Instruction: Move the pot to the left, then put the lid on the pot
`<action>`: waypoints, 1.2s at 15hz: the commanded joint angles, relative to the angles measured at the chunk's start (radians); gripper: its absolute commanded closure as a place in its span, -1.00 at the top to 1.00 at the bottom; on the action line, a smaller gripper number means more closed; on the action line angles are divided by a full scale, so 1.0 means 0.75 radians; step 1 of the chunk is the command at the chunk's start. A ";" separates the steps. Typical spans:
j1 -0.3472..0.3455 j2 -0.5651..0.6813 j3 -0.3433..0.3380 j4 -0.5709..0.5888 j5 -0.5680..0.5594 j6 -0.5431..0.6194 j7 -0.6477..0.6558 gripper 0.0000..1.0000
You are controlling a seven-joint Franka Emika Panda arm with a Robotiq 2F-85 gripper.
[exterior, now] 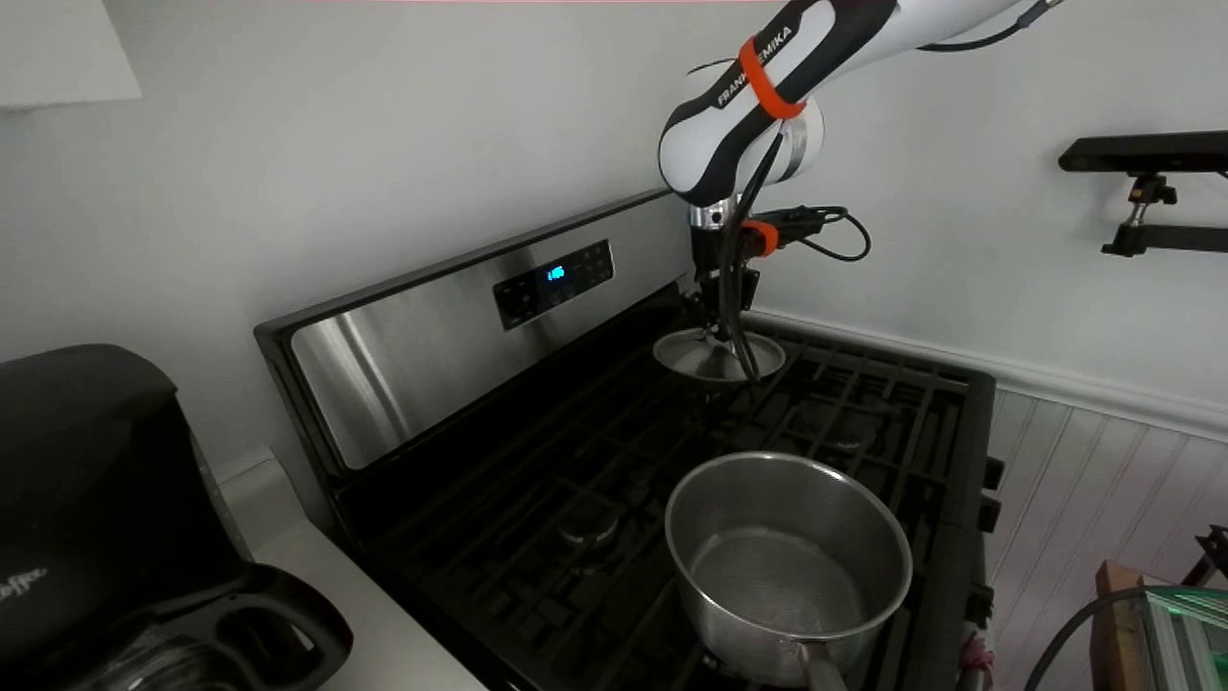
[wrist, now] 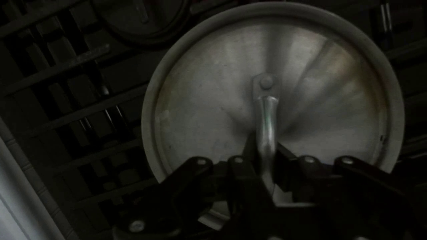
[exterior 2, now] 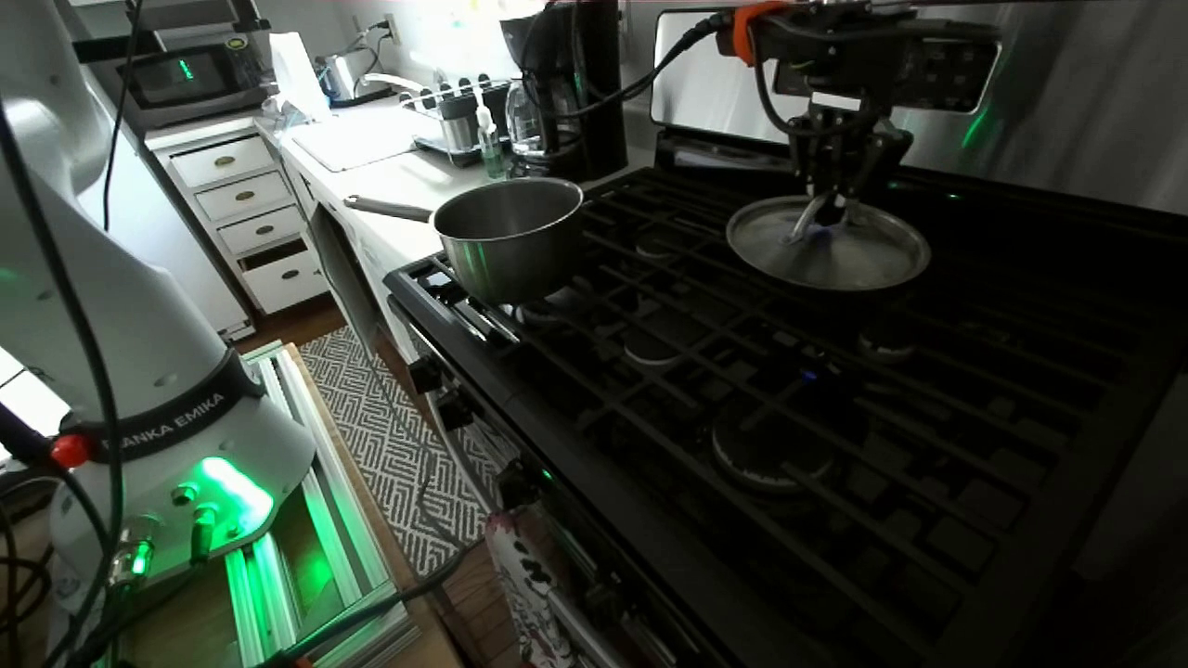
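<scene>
The pot (exterior: 729, 629) is a wide steel saucepan, open and empty, on the stove grates. In an exterior view the pot (exterior 2: 510, 264) sits at the stove's end by the counter, its long handle (exterior 2: 385, 208) pointing toward the counter. The lid (exterior: 683, 357) is a round silver disc, near the back panel and apart from the pot. My gripper (wrist: 266, 150) is shut on the lid's arched centre handle in the wrist view, with a finger on each side. The lid (exterior 2: 858, 255) looks raised above the grates, roughly level. The fingertips are partly hidden behind the handle.
The stove (exterior 2: 650, 436) has black grates and a raised back panel (exterior: 432, 355) behind the lid. A black coffee maker (exterior: 96, 499) stands on the counter beside the stove. A side wall (exterior: 959, 240) borders the stove's far end. A towel (exterior 2: 529, 584) hangs at its front.
</scene>
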 commanded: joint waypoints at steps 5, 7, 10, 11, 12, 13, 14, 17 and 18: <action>0.044 -0.206 -0.004 -0.253 -0.005 0.012 0.018 -0.81; 0.046 -0.245 -0.005 -0.295 -0.005 0.016 0.021 -0.81; 0.065 -0.298 -0.006 -0.359 -0.049 0.051 0.048 -0.95; 0.080 -0.352 -0.002 -0.419 -0.083 0.081 0.044 -0.95; 0.096 -0.405 -0.001 -0.475 -0.131 0.107 0.050 -0.95; 0.109 -0.444 0.001 -0.514 -0.168 0.124 0.055 -0.95; 0.123 -0.495 0.006 -0.571 -0.202 0.150 0.058 -0.95; 0.153 -0.641 0.029 -0.705 -0.256 0.156 0.065 -0.95; 0.159 -0.689 0.039 -0.749 -0.262 0.160 0.074 -0.95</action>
